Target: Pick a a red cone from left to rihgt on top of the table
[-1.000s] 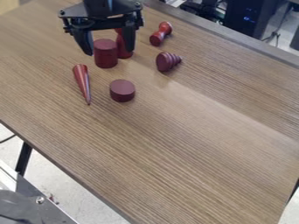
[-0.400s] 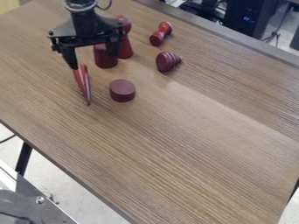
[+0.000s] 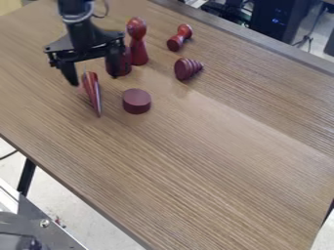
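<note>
And here's the black gripper (image 3: 95, 80), hanging up and to the left of the short red disc (image 3: 137, 101) as the camera sees it, its jaws spread wide and holding nothing! The red cone (image 3: 93, 93), the one that matters, lies on its side just left of that disc, apart from it, wide end toward the far side, slim tip toward the near side. One finger hangs by the left of that wide end; the other, over on the disc's side, overlaps the dark red cylinder (image 3: 124, 67) in view, and whether they touch I can't tell. That cylinder stands beyond the disc, slightly to its left, and beside it, straight beyond the disc, rises the tall red peg (image 3: 137, 43), upright with a rounded head. Swing up and right of the disc and there's the ribbed cone (image 3: 185, 69), tipped over, point to the right; farther out from the disc, the red dumbbell (image 3: 175, 42) lies on the wooden table (image 3: 215, 161), which spreads well out to the disc's right.
</note>
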Action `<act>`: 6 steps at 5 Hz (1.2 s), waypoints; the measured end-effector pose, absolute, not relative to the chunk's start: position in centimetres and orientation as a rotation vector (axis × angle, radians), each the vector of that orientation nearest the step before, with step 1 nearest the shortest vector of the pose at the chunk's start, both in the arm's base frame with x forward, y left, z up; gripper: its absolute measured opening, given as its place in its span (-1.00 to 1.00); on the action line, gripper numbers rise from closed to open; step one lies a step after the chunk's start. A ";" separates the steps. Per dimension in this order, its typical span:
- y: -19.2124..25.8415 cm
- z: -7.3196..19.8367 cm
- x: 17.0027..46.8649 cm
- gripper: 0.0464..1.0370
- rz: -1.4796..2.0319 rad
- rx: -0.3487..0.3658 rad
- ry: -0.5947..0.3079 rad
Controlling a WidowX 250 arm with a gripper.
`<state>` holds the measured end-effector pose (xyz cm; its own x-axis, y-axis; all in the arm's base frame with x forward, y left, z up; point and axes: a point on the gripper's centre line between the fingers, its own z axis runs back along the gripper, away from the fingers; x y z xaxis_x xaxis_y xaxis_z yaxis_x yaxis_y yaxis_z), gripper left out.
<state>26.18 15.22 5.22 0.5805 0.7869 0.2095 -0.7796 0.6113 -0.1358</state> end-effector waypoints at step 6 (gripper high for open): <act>16.7 2.8 26.6 0.24 0.931 -0.020 -0.207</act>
